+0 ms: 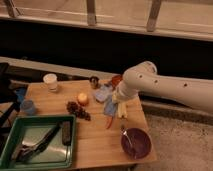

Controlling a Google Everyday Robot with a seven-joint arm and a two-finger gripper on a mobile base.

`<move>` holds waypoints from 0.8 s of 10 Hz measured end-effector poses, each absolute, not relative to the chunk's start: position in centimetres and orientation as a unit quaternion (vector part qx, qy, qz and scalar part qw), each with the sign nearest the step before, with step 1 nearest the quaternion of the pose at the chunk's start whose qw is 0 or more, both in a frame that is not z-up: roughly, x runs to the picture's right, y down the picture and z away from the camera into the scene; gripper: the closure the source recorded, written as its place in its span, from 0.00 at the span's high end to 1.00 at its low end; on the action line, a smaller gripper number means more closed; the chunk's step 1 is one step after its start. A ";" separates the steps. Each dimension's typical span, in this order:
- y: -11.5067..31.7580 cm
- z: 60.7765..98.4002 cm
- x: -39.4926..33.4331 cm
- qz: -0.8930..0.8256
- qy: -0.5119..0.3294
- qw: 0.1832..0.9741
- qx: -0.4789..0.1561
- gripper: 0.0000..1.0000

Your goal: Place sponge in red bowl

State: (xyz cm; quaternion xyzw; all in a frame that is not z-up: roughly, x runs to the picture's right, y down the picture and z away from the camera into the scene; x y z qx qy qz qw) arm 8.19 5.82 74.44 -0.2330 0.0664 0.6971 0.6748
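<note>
The dull-blue sponge (109, 108) hangs in my gripper (114, 102), which is shut on it above the table's middle right. The white arm (165, 87) reaches in from the right. The small orange-red bowl (115, 79) sits just behind the gripper at the table's far edge and is partly hidden by the arm. The sponge is in front of the bowl and a little to its left, not over it. A paler light-blue pad (102, 93) lies between the sponge and the bowl.
A dark maroon bowl with a spoon (136, 142) stands front right. A green tray (10, 159) holds dark tools front left. A white cup (50, 81), a small dark cup (94, 81), an orange fruit (82, 98), grapes (78, 109) and a blue cup (27, 106) are spread about.
</note>
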 end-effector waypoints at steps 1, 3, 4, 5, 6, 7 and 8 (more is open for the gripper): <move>5.8 74.4 8.3 0.698 0.067 0.674 -0.232 0.00; 5.8 74.4 8.2 0.700 0.067 0.672 -0.232 0.00; 5.4 74.4 8.3 0.705 0.062 0.670 -0.222 0.00; 4.6 74.5 8.6 0.711 0.057 0.668 -0.211 0.00; 2.9 74.8 9.0 0.716 0.048 0.669 -0.196 0.00; 1.0 75.2 9.1 0.719 0.040 0.669 -0.183 0.00; -0.5 75.4 9.3 0.721 0.035 0.670 -0.173 0.00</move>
